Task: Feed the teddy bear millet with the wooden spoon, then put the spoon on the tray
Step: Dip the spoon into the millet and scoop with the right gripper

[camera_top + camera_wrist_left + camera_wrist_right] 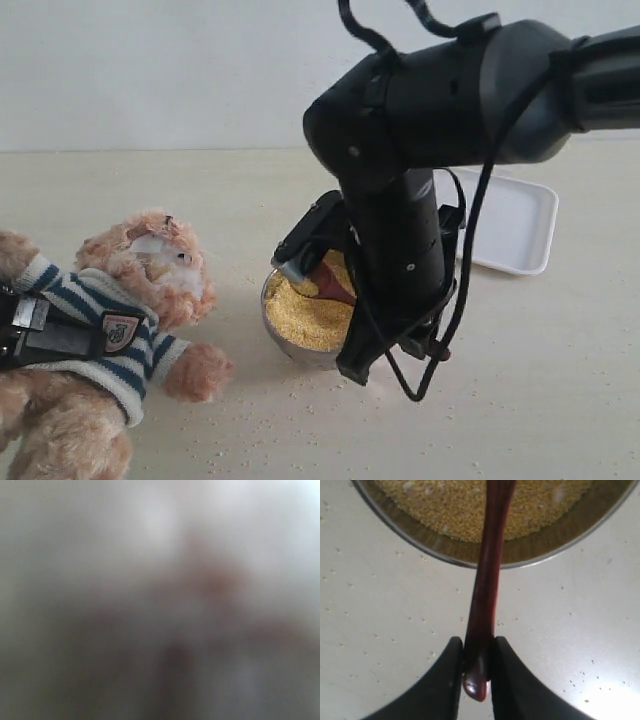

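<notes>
The teddy bear (150,265) lies on its back at the left, in its striped shirt. My left gripper (25,335) shows at the left edge, clasped across the bear's torso; the left wrist view is a total blur. My right gripper (477,642) is shut on the handle end of the wooden spoon (487,580). The spoon (335,285) slants down into the millet (305,320) heaped in the metal bowl (268,300). In the right wrist view the handle crosses the bowl's rim (540,550) into the millet (445,505). The white tray (510,225) lies at the back right.
My right arm (400,250) stands over the bowl and hides its right side. Stray grains (250,430) are scattered on the pale tabletop around the bowl and in front of the bear. A light wall bounds the table at the back.
</notes>
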Controlling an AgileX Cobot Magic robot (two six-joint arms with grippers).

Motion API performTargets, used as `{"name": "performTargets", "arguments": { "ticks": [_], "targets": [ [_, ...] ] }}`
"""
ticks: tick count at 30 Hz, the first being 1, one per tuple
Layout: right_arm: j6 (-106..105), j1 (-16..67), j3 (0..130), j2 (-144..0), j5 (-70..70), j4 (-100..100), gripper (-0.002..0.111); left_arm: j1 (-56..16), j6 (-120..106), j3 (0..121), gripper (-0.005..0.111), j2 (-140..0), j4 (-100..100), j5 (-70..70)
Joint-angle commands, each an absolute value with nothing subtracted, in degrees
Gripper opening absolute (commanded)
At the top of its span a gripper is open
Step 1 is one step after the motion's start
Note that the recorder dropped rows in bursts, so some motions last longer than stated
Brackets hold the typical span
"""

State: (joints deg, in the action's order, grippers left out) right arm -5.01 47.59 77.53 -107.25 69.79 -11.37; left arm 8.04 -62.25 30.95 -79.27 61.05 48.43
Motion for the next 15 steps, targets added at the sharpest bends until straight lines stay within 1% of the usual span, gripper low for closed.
{"name": "performTargets", "arguments": {
  "ticks": [1,8,15],
  "targets": [
    [-5.4,44.4,77.7,-104.4,70.0,-4.6,0.009,8.1,-62.6,31.0,0.006,-79.4,61.9,49.1],
    [-12.7,39.8,77.7,-101.9,70.0,18.2,0.009,8.1,-62.6,31.0,0.006,-79.4,61.9,49.1],
    [-12.0,37.0,77.7,-101.2,70.0,20.6,0.009,8.1,-62.6,31.0,0.006,-79.4,61.9,49.1]
  ]
}}
